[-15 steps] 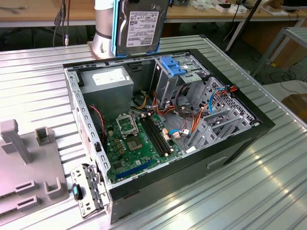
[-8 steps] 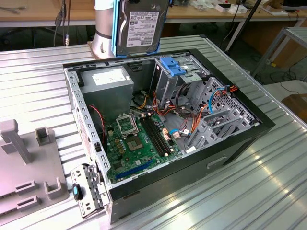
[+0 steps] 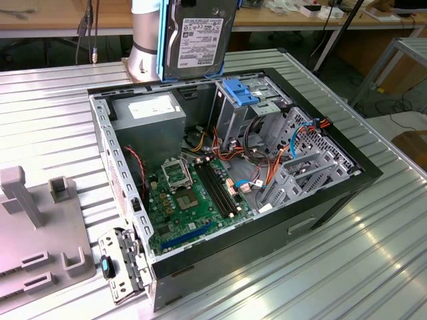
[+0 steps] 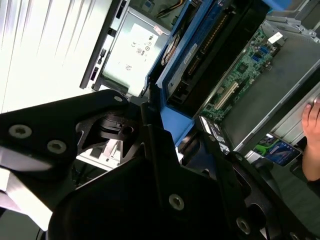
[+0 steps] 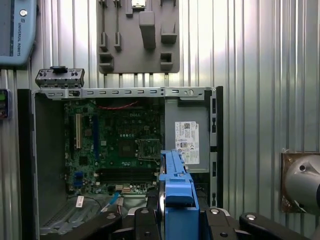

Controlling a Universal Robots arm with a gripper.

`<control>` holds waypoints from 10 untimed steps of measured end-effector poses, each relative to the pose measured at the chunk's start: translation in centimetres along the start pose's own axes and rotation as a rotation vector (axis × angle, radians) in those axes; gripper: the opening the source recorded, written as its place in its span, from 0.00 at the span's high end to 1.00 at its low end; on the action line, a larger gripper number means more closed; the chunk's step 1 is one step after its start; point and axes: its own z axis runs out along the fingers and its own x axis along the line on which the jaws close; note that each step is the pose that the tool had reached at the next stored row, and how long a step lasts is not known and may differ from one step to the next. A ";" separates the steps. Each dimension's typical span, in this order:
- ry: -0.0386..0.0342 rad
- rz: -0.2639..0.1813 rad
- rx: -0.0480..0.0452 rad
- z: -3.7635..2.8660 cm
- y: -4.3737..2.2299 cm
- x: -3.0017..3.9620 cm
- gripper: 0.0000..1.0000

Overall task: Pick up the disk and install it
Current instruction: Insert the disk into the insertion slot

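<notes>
The gripper is squeezing the disk by its blue rail, holding it up on its edge; the open computer case is sitting below the gripper, ready for it.

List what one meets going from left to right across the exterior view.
grey fixture plate → metal bracket at the case's near corner → disk, raised above the case → perforated drive cage

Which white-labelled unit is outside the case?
The disk, blue-framed, upright in the gripper above the case; the grey power supply sits inside.
</notes>
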 end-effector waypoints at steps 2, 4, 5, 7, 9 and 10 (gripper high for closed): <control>0.0000 0.000 0.0000 0.00 0.00 0.25 0.63; 0.0000 0.000 0.0000 0.00 -0.01 0.39 0.63; 0.0000 0.000 0.0000 0.00 -0.01 0.52 0.63; 0.0001 0.000 -0.0001 0.00 -0.01 0.72 0.63; 0.0000 0.000 0.0000 0.00 -0.02 0.90 0.63; 0.0000 0.000 0.0000 0.00 -0.02 0.97 0.63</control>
